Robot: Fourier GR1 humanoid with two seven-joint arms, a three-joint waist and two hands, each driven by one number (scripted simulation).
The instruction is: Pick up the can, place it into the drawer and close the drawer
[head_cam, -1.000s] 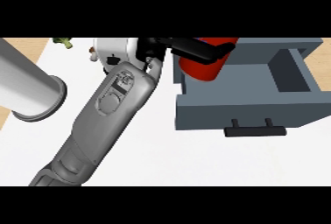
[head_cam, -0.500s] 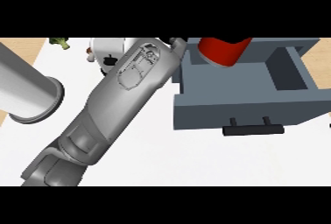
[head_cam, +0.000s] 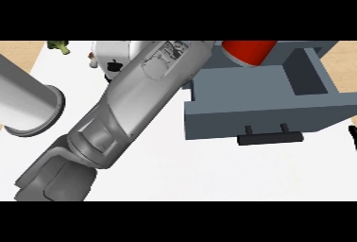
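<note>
A white surface (head_cam: 209, 170) is filling most of the view, and it is looking bright and evenly lit. At the far left and far right edges, a light tan wood strip (head_cam: 21, 52) is showing beside the white. Near the top left, a small green thing (head_cam: 60, 47) is lying on the white surface, right by the wood edge. No walls, floor or windows are showing here.
</note>
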